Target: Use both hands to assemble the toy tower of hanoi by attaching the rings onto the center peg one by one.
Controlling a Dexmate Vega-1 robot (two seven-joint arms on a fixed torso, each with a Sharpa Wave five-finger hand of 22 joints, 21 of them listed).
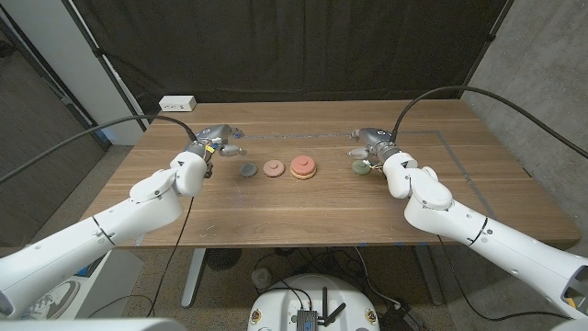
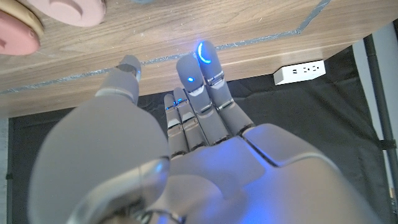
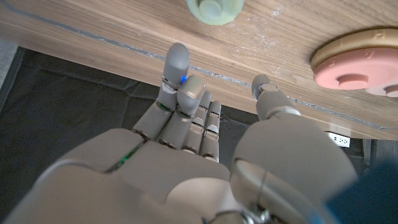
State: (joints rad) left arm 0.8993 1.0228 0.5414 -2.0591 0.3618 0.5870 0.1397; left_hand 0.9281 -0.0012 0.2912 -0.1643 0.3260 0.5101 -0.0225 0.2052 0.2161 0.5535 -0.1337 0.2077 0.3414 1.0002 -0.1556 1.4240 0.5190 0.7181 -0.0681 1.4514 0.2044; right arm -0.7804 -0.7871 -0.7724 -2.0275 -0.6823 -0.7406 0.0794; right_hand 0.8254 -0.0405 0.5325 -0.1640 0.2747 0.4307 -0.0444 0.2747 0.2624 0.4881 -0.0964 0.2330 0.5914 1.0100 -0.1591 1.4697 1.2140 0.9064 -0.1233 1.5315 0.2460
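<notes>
Both arms enter from the bottom corners of the head view and reach toward its middle. The left hand [image 1: 217, 142] sits left of centre, holding nothing, fingers [image 2: 200, 93] extended and close together. The right hand [image 1: 370, 142] sits right of centre, likewise holding nothing, its fingers [image 3: 180, 93] extended.

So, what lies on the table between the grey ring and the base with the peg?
In the head view, a pink ring lies between the grey ring and the base.
</notes>
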